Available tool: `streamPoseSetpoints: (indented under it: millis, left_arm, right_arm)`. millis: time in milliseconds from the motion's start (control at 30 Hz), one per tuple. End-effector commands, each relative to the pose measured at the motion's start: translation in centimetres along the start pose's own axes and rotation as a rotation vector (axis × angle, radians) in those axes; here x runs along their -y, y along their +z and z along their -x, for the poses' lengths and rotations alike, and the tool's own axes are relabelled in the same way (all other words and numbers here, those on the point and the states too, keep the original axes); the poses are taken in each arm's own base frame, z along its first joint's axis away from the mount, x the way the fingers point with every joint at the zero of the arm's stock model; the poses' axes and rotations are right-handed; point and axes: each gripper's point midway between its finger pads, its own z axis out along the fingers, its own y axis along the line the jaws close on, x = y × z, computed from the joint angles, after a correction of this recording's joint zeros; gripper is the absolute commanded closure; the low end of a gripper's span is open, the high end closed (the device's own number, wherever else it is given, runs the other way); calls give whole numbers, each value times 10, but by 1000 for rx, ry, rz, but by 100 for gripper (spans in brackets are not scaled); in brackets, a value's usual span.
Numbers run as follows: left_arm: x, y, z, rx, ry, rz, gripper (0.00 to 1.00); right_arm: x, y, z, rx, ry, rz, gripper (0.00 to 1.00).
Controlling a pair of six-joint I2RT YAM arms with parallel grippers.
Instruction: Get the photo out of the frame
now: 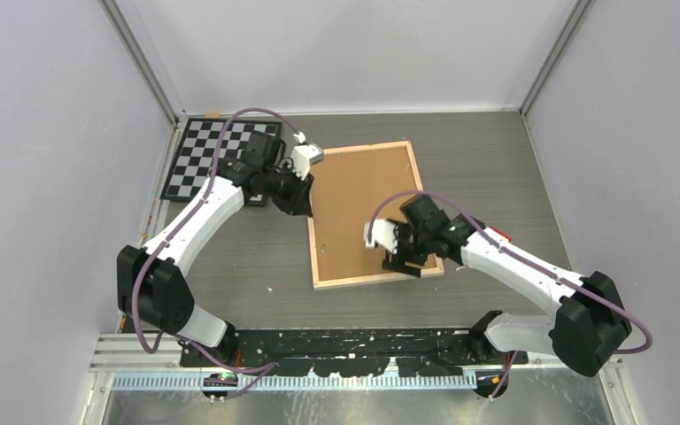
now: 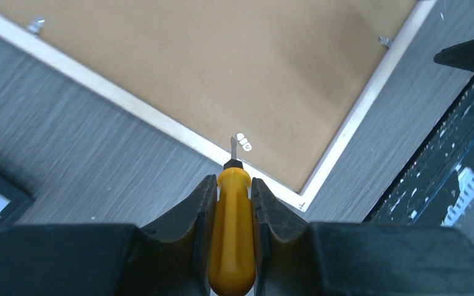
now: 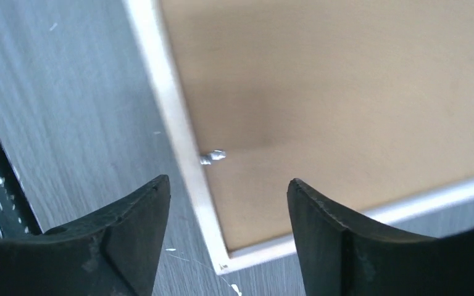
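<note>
Grey wood-grain table, pale walls on three sides. The frame lies face down at the table's middle, with its brown panel up inside the pale rim. I cannot see the photo; I take it to be under that panel, inside the frame.

On the frame's left edge sits a small metal clip. The blade of a yellow screwdriver reaches toward it, though I cannot tell whether the two touch. The left gripper has its jaws clamped on the screwdriver's handle. Over the frame's near right corner hangs the right gripper, jaws wide apart with nothing between them, and a second clip sits on the rim below the gap. A checkerboard lies off the frame's far left corner and has no part in this.

I judge the step in hand to be freeing the panel's clips. For that I need a small, exact push of the blade to swing the clip off the panel, keeping the tip low so it neither skids nor gouges. The open right gripper could steady the frame.
</note>
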Motion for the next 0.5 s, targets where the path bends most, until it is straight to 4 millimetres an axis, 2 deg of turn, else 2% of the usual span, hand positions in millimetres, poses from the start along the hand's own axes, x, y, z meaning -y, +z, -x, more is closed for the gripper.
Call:
streamPoseSetpoints:
  millis: [0, 67, 167, 300, 467]
  left_arm:
    - [-11, -30, 22, 92, -81, 45, 100]
    - [-21, -36, 23, 108, -115, 75, 100]
    - [-33, -43, 27, 130, -144, 119, 100]
    - [-40, -44, 30, 138, -160, 138, 100]
    - [-46, -47, 34, 141, -159, 158, 100]
  right_arm:
    - [51, -44, 25, 127, 371, -172, 20]
    - [79, -55, 17, 135, 552, -279, 13]
    - [115, -63, -10, 81, 797, -416, 11]
    - [144, -62, -47, 8, 1064, -474, 11]
    - [174, -50, -82, -13, 1255, -473, 11]
